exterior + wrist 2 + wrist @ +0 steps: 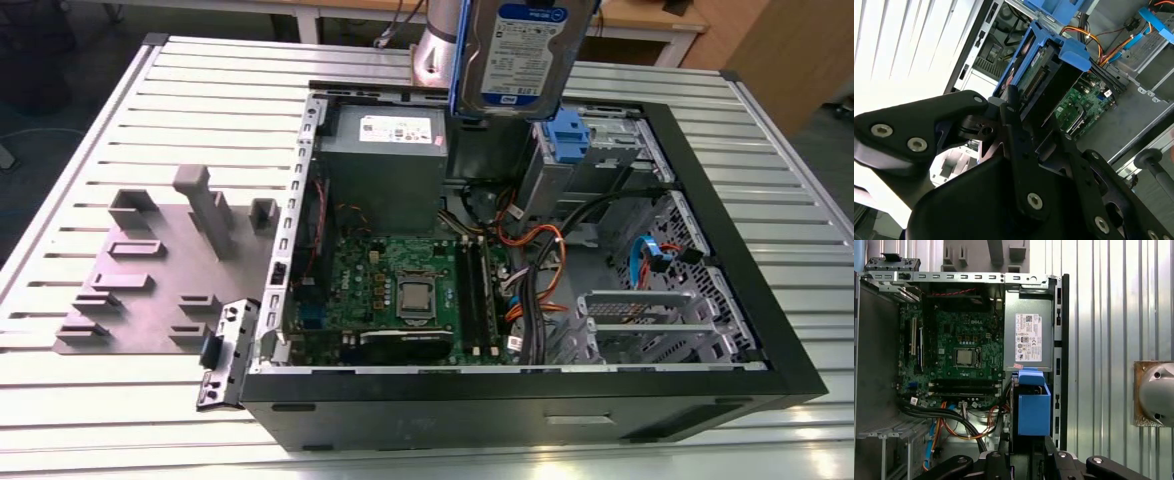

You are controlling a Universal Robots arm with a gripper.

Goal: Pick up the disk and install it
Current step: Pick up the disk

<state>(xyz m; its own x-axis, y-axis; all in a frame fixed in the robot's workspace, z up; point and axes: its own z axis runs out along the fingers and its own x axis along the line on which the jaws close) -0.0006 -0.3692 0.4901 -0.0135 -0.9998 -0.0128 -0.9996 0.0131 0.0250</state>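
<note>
My gripper (pixel 1026 117) is clamped on the disk (pixel 523 45), with a black finger (pixel 1013 107) pressed against each side of its blue frame in the second wrist view. In the exterior view the disk hangs on end at the case's (pixel 534 395) twelve o'clock, clear of everything below, its labelled face turned to the camera. The case lies open on the slatted table (pixel 94 420). Inside it, the grey supply (pixel 387 150) sits at eleven o'clock, the green board (pixel 387 285) at seven, and a second blue carrier (pixel 570 135) at one, just under the disk's lower corner. Orange cables (pixel 534 245) run through the middle. In the first wrist view I see the disk's frame (pixel 1034 412) end-on, just beside the supply (pixel 1029 337). A grey plate (pixel 147 280) with upright blocks lies on the table at the case's nine o'clock.
</note>
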